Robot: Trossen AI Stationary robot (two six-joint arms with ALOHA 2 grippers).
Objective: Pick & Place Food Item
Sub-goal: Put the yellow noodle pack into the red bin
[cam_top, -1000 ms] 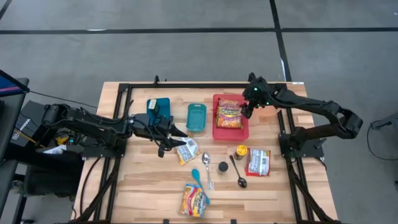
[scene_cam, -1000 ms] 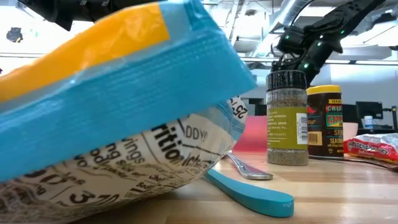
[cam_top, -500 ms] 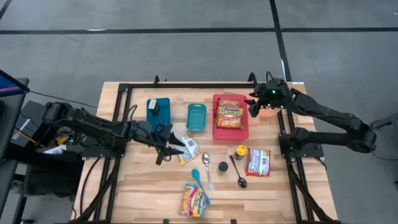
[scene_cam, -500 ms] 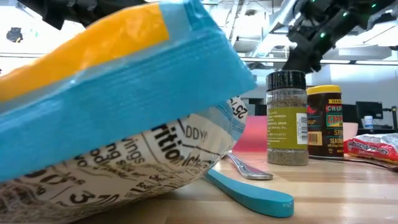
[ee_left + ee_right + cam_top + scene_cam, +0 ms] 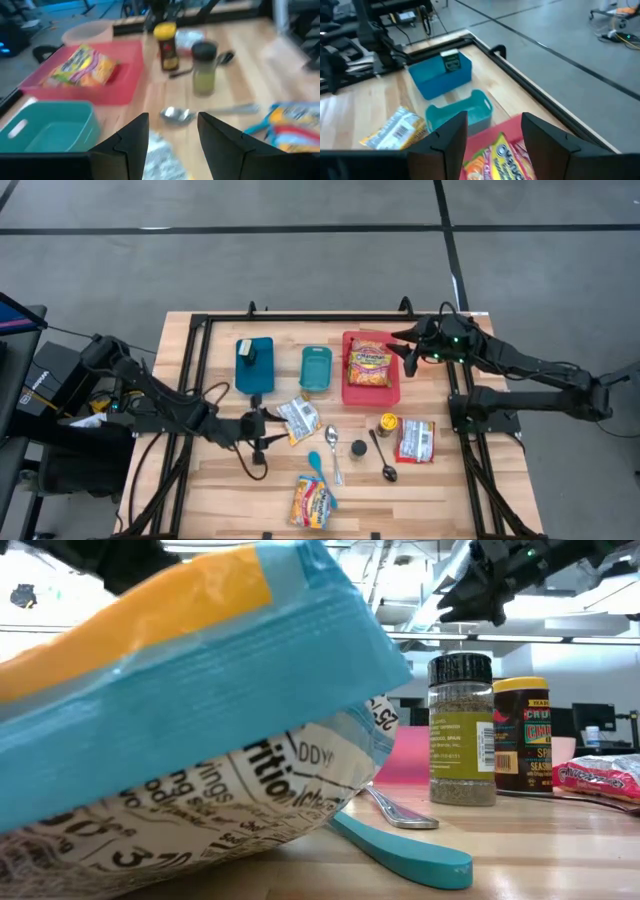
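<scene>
Red plastic forms the tray (image 5: 393, 392) at the far right of the wooden table (image 5: 230, 480), and a yellow-and-orange noodle packet (image 5: 369, 365) lies flat inside it. This looks like a food item already placed. Right of the tray, above the table's right rail, the right gripper (image 5: 409, 352) hangs with fingers partly open and nothing between them.

At the left of the table, toward the near side, the left gripper (image 5: 262, 428) is well above the wood. Its fingers are also partly open and empty. Just to its right lies a silver-and-white food packet (image 5: 299, 419), tilted and flat on the table, apart from the fingertips. The packet seems the likely next item to lift.

Beyond the packet to the right sit a metal spoon (image 5: 333, 442), a teal spatula (image 5: 318, 465), a dark-capped spice jar (image 5: 358, 448) and a yellow-lidded seasoning jar (image 5: 387, 423). A teal bin (image 5: 316, 369) and a blue bin (image 5: 255, 364) stand at the far side.

To do the grasp well, the left gripper should centre its open fingers over the packet's narrower span and come low enough to pinch the thin foil without sliding it. The foil likely crumples and slips, so a firm closure near the middle is safer than at a corner. It should also stay clear of the spoon just beside it.
</scene>
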